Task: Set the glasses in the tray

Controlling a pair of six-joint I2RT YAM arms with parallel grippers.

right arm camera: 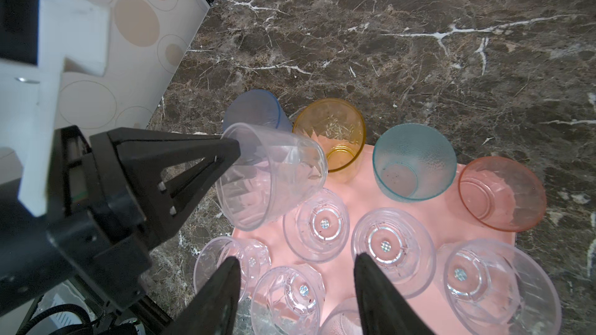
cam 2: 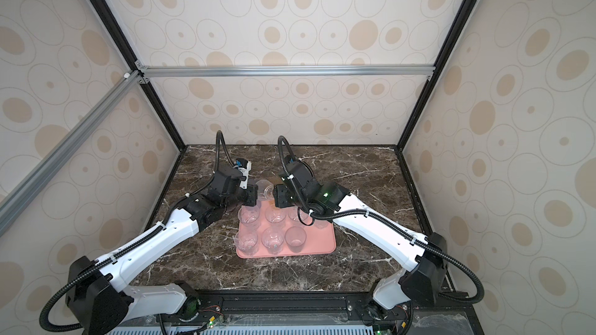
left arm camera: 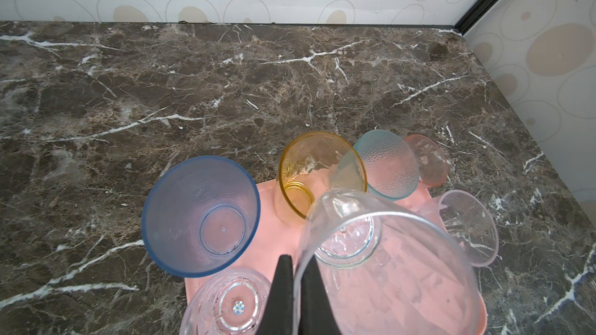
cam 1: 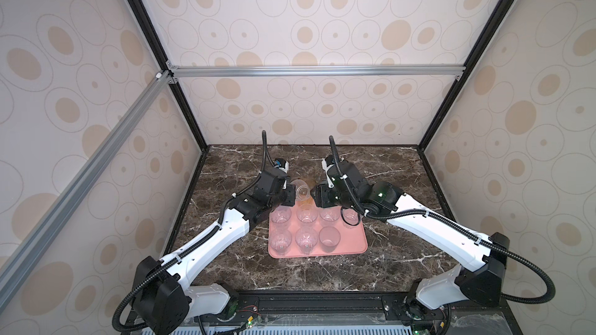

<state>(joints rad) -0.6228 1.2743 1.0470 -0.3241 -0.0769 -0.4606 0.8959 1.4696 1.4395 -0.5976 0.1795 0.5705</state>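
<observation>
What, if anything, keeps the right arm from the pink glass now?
Likely nothing, so yes: the open right gripper hangs over the tray, the pink glass stands uncovered nearby, and the left gripper is away.

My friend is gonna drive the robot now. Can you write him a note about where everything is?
Left gripper: shut on the rim of a clear glass, tilted above the tray.
Right gripper: open, empty, over the tray.
Done: seven clear glasses stand on the tray; blue glass, amber glass, teal glass and pink glass along its far edge.
Left: set the held glass on the bare near-right corner, then release.
</observation>
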